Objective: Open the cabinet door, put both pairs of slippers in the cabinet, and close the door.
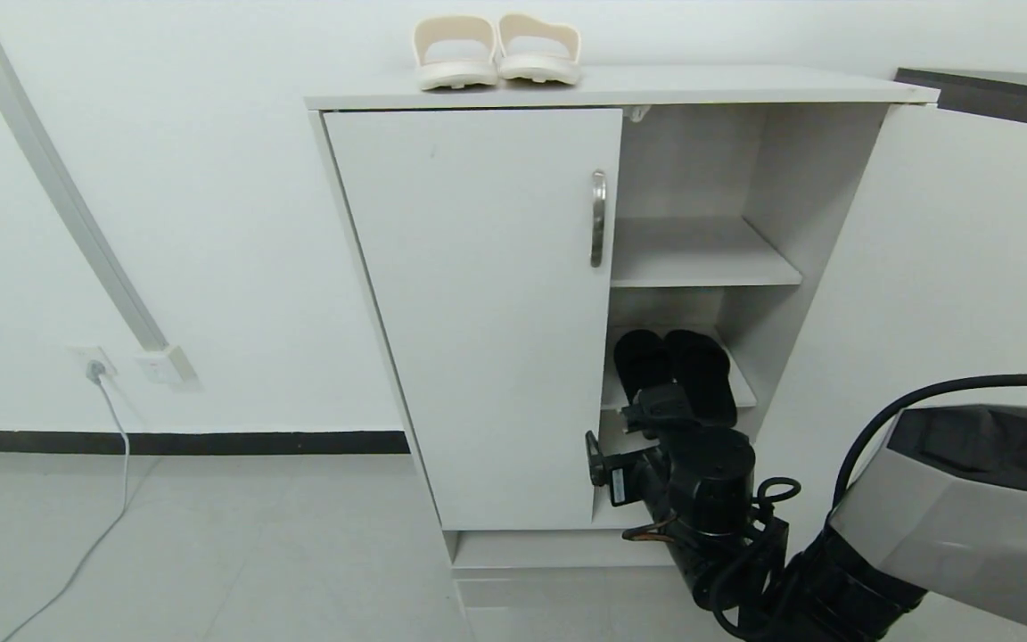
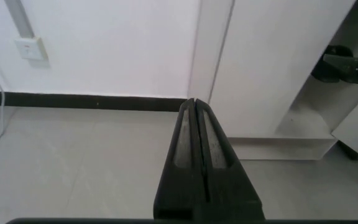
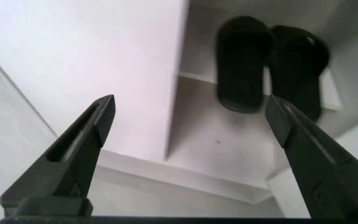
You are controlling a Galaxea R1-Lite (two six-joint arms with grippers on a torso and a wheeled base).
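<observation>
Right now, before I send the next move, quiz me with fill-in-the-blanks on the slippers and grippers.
1. The black slippers lie ____ the cabinet.
2. The beige slippers sit on ____ of the cabinet.
3. The right gripper, facing the black slippers, is ____.
4. The left gripper is ____.

Missing words: inside; top; open; shut.
</observation>
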